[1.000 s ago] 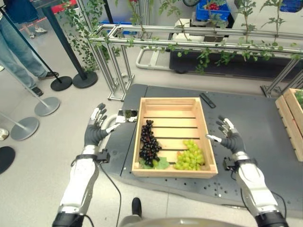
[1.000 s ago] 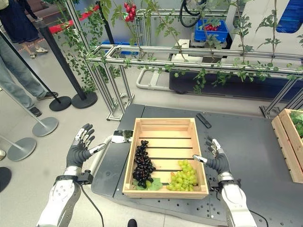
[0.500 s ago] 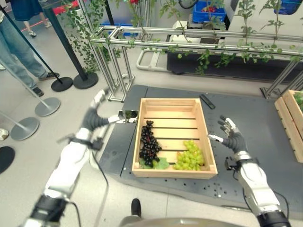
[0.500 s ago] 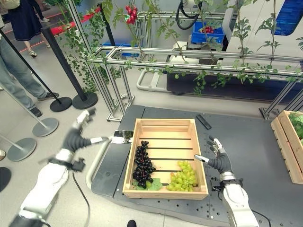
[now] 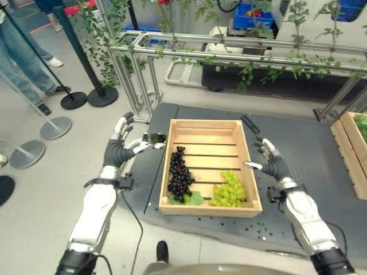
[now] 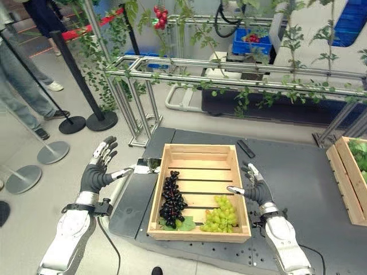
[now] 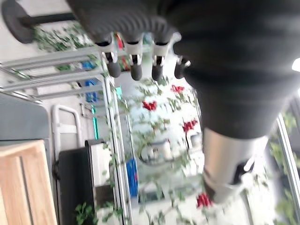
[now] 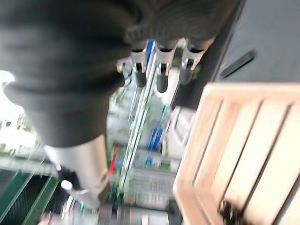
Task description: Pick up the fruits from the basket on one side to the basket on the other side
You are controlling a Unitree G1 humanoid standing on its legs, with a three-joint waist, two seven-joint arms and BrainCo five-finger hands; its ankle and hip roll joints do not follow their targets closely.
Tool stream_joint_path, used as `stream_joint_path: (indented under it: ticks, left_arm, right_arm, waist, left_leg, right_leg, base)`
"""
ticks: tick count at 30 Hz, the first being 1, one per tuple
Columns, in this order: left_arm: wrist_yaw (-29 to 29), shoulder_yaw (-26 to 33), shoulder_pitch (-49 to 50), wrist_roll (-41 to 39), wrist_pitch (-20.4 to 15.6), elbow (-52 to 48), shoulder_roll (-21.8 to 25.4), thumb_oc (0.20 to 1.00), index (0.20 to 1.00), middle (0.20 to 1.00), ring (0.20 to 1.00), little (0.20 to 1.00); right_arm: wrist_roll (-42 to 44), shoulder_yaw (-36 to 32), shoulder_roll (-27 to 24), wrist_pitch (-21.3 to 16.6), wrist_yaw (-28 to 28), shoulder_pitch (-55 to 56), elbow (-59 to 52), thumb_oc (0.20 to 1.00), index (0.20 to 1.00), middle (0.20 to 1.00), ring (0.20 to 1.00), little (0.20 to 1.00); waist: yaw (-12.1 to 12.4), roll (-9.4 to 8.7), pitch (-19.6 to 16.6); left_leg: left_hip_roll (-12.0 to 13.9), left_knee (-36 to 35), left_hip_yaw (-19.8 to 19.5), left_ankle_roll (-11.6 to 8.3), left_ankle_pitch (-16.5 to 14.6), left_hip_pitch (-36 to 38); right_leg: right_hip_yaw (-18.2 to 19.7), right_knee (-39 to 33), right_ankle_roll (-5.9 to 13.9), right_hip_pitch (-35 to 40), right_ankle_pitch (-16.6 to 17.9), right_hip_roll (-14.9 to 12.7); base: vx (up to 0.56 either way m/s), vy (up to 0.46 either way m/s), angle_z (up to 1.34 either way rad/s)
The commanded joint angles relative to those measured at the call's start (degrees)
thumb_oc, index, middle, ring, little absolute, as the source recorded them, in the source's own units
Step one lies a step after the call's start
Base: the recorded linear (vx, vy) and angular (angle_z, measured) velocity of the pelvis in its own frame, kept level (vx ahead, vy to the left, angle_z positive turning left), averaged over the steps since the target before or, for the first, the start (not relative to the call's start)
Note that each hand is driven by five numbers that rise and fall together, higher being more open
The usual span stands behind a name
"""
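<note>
Crate: wooden, slatted, on dark tabletop nr its left edge. Holds black grapes w/ leaf, left side nr front wall; green grapes at front-right corner, just beside the black bunch, not touching.
2nd crate: at tabletop's right edge, greenery inside.
Black bar: flat on tabletop beyond crate's far-right corner.
Left hand: raised off tabletop's left edge, fingers spread, empty.
Right hand: just right of crate, fingers spread, thumb over the rim, empty.
</note>
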Motion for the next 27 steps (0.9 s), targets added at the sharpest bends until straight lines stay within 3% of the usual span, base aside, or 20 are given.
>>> stream_joint_path:
  ticks: [1, 5, 7, 9, 23, 27]
  left_arm:
    - [1.4, 5.8, -2.6, -3.6, -4.0, -4.3, 2.8, 1.000, 1.000, 1.000, 1.000, 1.000]
    - [1.3, 4.8, -3.2, -4.5, -3.6, -4.2, 2.2, 1.000, 1.000, 1.000, 1.000, 1.000]
    - [1.0, 3.3, -5.3, -4.5, -3.4, -4.3, 2.1, 1.000, 1.000, 1.000, 1.000, 1.000]
    - [0.6, 2.2, -6.4, -4.6, -3.2, -4.0, 1.9, 1.000, 1.000, 1.000, 1.000, 1.000]
    - [0.6, -1.7, -11.4, -4.7, -3.0, -4.5, 4.2, 1.000, 1.000, 1.000, 1.000, 1.000]
    - [1.5, -1.6, -12.8, -3.6, -3.5, -4.5, 4.7, 1.000, 1.000, 1.000, 1.000, 1.000]
  right_arm:
    - [-2.1, 1.0, -1.0, -3.1, -1.0, -9.6, -3.8, 1.000, 1.000, 1.000, 1.000, 1.000]
    - [-2.2, 0.0, -1.6, -3.0, -1.4, -9.3, -3.5, 1.000, 1.000, 1.000, 1.000, 1.000]
    - [-2.7, -1.7, -2.5, -3.1, -1.9, -8.7, -3.7, 1.000, 1.000, 1.000, 1.000, 1.000]
    - [-3.5, -2.1, -3.2, -2.9, -2.2, -8.6, -3.9, 1.000, 1.000, 1.000, 1.000, 1.000]
    - [-4.2, 0.9, -3.7, -0.1, -4.5, -12.3, 5.7, 1.000, 1.000, 1.000, 1.000, 1.000]
    - [-9.2, 2.0, -5.4, 0.2, -5.9, -14.2, 8.1, 1.000, 1.000, 1.000, 1.000, 1.000]
  waist:
    - [3.1, -2.08, 4.7]
    - [4.1, -1.95, 6.7]
    - [3.1, -1.93, 8.4]
    - [2.6, -1.96, 8.7]
    - [3.7, -4.92, 14.3]
    - [4.6, -4.95, 15.4]
  left_leg:
    - [3.0, 2.2, -0.1, -1.90, -6.7, 3.3]
    - [2.8, 4.5, -2.3, -1.95, -6.6, 0.3]
    - [3.0, 8.4, -1.7, -2.07, -7.4, -4.0]
    - [3.9, 9.3, -1.7, -2.27, -8.4, -5.4]
    - [2.3, 12.5, 0.2, -0.62, -10.3, -10.5]
    - [1.8, 12.1, 0.5, -0.44, -10.0, -11.1]
  right_leg:
    - [0.4, 1.4, -0.29, -5.9, -0.9, -1.4]
    - [-2.2, 5.2, -1.01, -7.7, -2.2, -1.8]
    - [-5.3, 7.9, -1.09, -9.6, -3.4, -3.1]
    - [-5.7, 9.7, -0.60, -10.6, -4.8, -3.2]
    - [-4.1, 10.2, 1.34, -14.9, -1.7, -6.0]
    - [-3.8, 10.1, 1.77, -16.1, -1.1, -6.6]
  base:
    - [-0.15, -0.088, 0.43]
    - [-0.11, -0.060, 0.49]
    - [-0.14, -0.019, 0.62]
    - [-0.02, 0.009, 1.32]
    - [-0.01, 0.061, 0.00]
    - [0.00, 0.081, -0.06]
